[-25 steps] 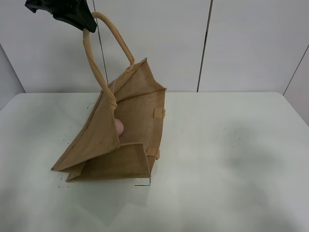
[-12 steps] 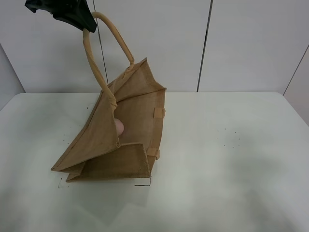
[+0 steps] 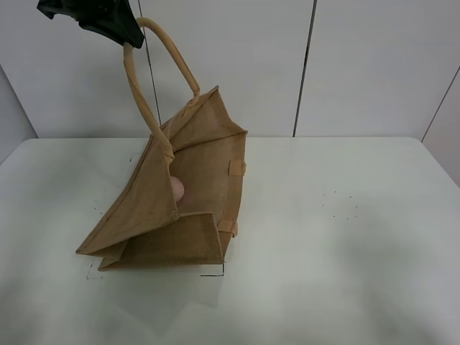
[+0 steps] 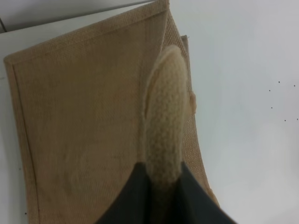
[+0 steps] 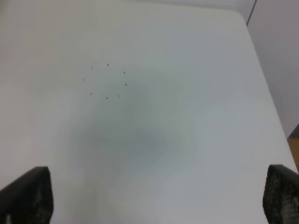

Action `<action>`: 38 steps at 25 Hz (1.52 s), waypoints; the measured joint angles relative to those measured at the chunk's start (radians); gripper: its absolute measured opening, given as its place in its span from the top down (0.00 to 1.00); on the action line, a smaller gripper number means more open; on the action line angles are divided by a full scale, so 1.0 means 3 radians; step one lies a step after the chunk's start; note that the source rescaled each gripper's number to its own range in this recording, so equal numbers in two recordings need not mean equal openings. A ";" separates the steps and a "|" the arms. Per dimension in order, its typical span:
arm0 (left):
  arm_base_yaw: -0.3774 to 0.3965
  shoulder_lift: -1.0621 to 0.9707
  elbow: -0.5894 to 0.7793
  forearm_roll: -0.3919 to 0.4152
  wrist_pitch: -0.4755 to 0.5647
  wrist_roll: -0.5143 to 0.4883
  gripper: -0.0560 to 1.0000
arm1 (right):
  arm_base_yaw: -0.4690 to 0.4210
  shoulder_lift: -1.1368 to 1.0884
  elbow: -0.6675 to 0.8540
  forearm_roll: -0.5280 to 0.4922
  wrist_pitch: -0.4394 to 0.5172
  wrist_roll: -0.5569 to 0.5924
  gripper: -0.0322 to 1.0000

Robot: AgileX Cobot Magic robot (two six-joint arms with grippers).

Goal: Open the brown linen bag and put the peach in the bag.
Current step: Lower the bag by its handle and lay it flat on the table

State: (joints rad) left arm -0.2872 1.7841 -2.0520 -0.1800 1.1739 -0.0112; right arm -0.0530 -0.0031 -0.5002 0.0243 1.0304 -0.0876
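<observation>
Upper left, the left gripper (image 3: 128,37) pinches the handle (image 3: 137,93) of the brown linen bag (image 3: 208,165). The peach (image 3: 177,189) sits inside. The right gripper (image 5: 154,196) gapes wide.

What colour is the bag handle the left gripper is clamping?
Light beige handle, paler than the tan-brown bag; clearest in the left wrist view.
</observation>
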 joint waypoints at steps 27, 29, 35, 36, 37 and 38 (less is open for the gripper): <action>0.0000 0.0552 0.0369 -0.0249 -0.0102 0.0037 0.95 | 0.0027 0.0000 0.0000 0.0004 0.0000 0.0000 0.00; 0.0000 0.0717 0.0369 -0.0266 -0.0130 0.0037 0.95 | 0.0027 0.0000 0.0000 0.0004 0.0000 0.0000 0.00; -0.0023 0.1159 0.0369 -0.0281 -0.0233 0.0063 0.95 | 0.0027 0.0000 0.0000 0.0004 0.0000 0.0000 0.00; -0.0046 0.1229 0.0369 -0.0284 -0.0257 0.0066 0.95 | 0.0027 0.0000 0.0000 0.0004 0.0000 0.0000 0.00; -0.0067 0.1297 0.0369 -0.0284 -0.0265 0.0070 0.95 | 0.0027 0.0000 0.0000 0.0004 0.0000 0.0000 0.00; -0.0095 0.1346 0.0369 -0.0284 -0.0272 0.0070 0.95 | 0.0027 0.0000 0.0000 0.0004 0.0000 0.0000 0.00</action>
State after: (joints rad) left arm -0.3157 2.1881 -1.9413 -0.2651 1.0923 0.0098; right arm -0.0448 -0.0029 -0.5002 0.0255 1.0304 -0.0876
